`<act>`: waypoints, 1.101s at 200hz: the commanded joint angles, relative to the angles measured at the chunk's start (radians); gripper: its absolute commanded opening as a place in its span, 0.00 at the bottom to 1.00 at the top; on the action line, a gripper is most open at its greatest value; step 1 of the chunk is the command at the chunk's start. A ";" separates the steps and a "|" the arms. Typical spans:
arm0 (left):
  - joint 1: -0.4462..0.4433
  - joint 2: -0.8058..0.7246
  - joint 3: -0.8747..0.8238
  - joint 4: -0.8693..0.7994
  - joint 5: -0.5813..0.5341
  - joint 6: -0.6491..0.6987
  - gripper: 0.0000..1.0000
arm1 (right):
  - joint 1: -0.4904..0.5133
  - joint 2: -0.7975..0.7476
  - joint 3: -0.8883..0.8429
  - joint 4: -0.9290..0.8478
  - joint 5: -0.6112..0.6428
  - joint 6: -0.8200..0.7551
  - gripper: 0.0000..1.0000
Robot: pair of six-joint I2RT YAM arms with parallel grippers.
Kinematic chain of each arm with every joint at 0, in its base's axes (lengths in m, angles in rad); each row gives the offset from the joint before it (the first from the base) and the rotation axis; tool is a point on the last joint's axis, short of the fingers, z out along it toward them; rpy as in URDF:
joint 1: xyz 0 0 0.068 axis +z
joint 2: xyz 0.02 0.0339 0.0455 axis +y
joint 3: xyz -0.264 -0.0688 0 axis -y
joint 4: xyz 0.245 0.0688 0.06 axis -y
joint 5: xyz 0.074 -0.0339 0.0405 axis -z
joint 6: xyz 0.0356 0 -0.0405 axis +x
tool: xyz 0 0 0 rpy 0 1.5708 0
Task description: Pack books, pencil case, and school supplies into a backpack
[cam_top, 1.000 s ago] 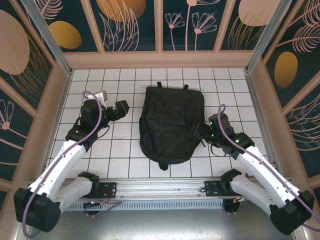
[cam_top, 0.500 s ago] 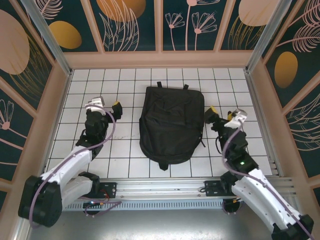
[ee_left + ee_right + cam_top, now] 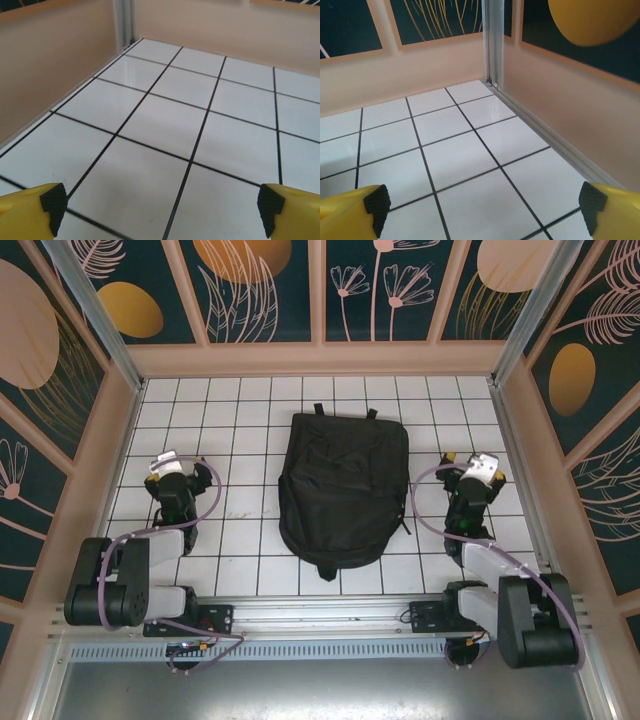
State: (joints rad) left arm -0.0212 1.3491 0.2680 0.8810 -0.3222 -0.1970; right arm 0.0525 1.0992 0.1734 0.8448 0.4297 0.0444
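1. Top view: one backpack (image 3: 343,485), black, lying flat at the centre of the table (image 3: 240,540), top toward the far edge. Its zips look shut to us; what is inside we cannot tell.
2. Top view: left gripper (image 3: 168,468) near the left edge and right gripper (image 3: 475,468) near the right edge. Each arm is folded over its own base, well apart from the backpack, jaws spread, nothing held.
3. Top view, our judgement: the step reads as parking the arms. To do it well we would keep the jaws wide and the wrists outboard. One strap (image 3: 405,523) trails off the backpack's right side toward the right arm, and that is the snag we would watch.
4. Left wrist view: left gripper (image 3: 160,202) released, yellow fingers (image 3: 30,205) wide above white tiles. A wall (image 3: 50,60) and a post (image 3: 123,22) stand at the far-left corner.
5. Right wrist view: right gripper (image 3: 484,201) likewise released and holding nothing. The wall (image 3: 560,100) is close on its right, and we judge it limits any outward swing.
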 commanded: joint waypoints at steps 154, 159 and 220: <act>0.026 0.173 -0.027 0.386 0.230 0.122 0.99 | -0.058 0.441 0.045 0.433 -0.305 -0.008 0.99; 0.026 0.171 -0.029 0.387 0.229 0.121 0.99 | -0.059 0.440 0.045 0.432 -0.306 -0.009 0.99; 0.026 0.174 -0.025 0.382 0.230 0.119 0.99 | -0.097 0.441 0.067 0.386 -0.493 -0.035 0.99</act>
State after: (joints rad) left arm -0.0006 1.5253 0.2348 1.2301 -0.1112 -0.0929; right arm -0.0372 1.5417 0.2218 1.2449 0.0414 0.0364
